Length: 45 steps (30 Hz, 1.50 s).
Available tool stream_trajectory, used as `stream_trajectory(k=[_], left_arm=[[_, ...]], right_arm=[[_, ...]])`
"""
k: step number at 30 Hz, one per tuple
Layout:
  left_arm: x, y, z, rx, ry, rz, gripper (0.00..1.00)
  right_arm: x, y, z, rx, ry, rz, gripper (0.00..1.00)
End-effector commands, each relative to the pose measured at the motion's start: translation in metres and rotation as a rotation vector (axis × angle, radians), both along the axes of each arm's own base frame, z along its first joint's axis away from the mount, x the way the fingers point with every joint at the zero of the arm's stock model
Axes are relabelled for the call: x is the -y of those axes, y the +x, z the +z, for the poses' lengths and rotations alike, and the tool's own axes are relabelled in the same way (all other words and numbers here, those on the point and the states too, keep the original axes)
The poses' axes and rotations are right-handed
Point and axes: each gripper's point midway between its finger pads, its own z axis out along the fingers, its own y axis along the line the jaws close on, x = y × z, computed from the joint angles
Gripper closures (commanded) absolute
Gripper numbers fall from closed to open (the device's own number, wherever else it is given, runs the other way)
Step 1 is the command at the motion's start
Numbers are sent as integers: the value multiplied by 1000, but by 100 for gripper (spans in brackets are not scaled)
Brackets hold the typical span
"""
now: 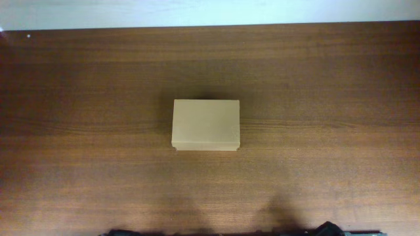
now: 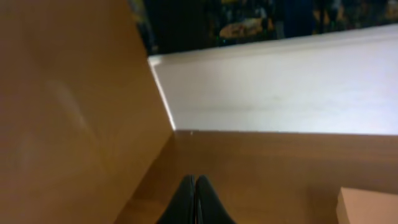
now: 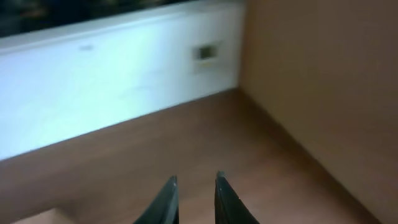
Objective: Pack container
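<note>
The box [image 1: 206, 124], mid-frame, looks light and a bit soft; hold its short sides. The left gripper [image 2: 195, 182] is pressed together, the right gripper [image 3: 196, 179] slightly spread.

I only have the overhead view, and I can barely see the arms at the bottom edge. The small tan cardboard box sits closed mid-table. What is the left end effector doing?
Observer: The left end effector is shut tight, with nothing in it.
Operator: And the right one?
Observer: The right end effector stands slightly open, a narrow gap showing, and it holds nothing.
Operator: Is either one at the box?
Observer: Neither touches it. The left wrist view shows only a corner of the small rectangular tan cardboard box at its lower right edge, off to one side of that end effector.
</note>
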Motion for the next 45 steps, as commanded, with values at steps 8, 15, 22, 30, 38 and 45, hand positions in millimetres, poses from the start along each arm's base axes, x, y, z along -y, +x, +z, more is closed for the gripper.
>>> stream_trajectory(k=[8, 15, 22, 30, 38, 45], left_arm=[[-20, -16, -71, -96, -105, 194, 98], [-19, 0, -114, -173, -146, 216, 86], [-19, 5, -121, -200, -141, 217, 1], [-17, 5, -123, -209, -143, 207, 1], [-18, -2, -138, -281, -131, 213, 1], [-18, -15, -159, -394, -112, 222, 1]], right_arm=[[20, -79, -83, -47, 77, -362, 81], [5, -86, -99, -53, 139, -265, 67], [-4, -82, -102, -63, 168, -212, 1], [-4, -82, -102, -63, 168, -212, 1], [-4, -82, -102, -63, 168, -212, 1], [-4, -82, -102, -63, 168, -212, 1]])
